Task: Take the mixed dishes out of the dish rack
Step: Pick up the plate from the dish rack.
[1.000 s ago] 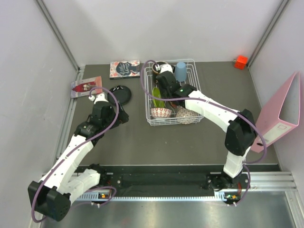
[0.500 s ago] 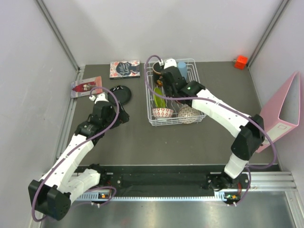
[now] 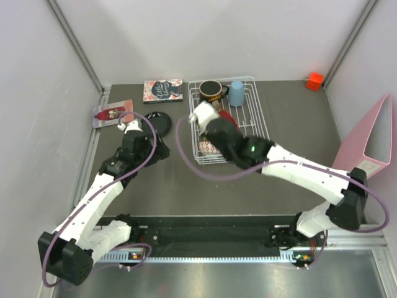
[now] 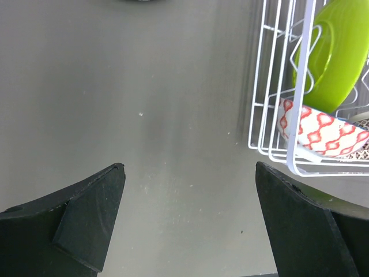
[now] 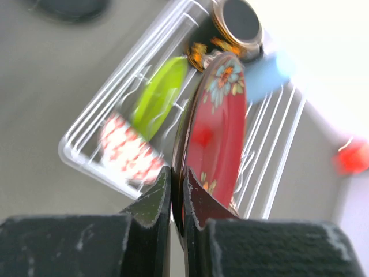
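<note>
The white wire dish rack [image 3: 255, 118] stands at the back middle of the table. My right gripper [image 5: 176, 173] is shut on the rim of the red floral plate [image 5: 222, 127] and holds it upright above the rack. Still in the rack are the lime-green plate [image 5: 155, 95], a red-and-white patterned bowl [image 5: 130, 150], the black mug [image 3: 211, 91] and the pale blue cup [image 3: 236, 93]. My right arm hides the rack's near part in the top view. My left gripper [image 4: 189, 167] is open and empty over bare table, left of the rack [image 4: 271, 86].
A dark round dish [image 3: 160, 121] lies left of the rack. Two printed cards [image 3: 163, 90] [image 3: 111, 112] lie at the back left. An orange-red block [image 3: 315, 81] sits at the back right corner. A pink binder [image 3: 366, 149] leans on the right wall.
My right gripper has risen from the back of the rack toward the near left, carrying the red floral plate. The left arm has not moved.
</note>
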Controlling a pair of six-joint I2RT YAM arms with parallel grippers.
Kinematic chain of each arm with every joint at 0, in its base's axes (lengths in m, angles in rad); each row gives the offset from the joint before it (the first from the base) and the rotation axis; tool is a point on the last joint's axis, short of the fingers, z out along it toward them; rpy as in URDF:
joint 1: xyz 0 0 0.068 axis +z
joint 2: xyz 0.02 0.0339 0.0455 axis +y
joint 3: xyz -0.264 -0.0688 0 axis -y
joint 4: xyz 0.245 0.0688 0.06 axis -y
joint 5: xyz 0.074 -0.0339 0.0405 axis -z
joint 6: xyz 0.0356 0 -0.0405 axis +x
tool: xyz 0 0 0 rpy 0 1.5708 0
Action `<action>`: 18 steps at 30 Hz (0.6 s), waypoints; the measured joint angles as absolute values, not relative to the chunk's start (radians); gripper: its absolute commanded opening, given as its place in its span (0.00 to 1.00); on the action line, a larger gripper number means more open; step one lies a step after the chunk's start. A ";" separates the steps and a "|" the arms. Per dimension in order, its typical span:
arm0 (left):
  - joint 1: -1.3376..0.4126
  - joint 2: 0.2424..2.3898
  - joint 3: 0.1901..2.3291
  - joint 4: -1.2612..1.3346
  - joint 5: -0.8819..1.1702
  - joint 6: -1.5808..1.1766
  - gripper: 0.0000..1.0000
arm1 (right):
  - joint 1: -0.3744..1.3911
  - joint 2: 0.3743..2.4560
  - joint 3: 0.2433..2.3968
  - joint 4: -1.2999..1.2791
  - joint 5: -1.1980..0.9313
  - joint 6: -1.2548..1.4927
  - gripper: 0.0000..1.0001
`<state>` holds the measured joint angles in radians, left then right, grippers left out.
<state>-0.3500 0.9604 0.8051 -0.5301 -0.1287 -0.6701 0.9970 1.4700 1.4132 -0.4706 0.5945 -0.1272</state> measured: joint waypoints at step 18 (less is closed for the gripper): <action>-0.350 1.047 0.907 -0.489 -0.037 -0.587 0.99 | 1.810 1.129 0.562 0.218 1.213 -1.036 0.00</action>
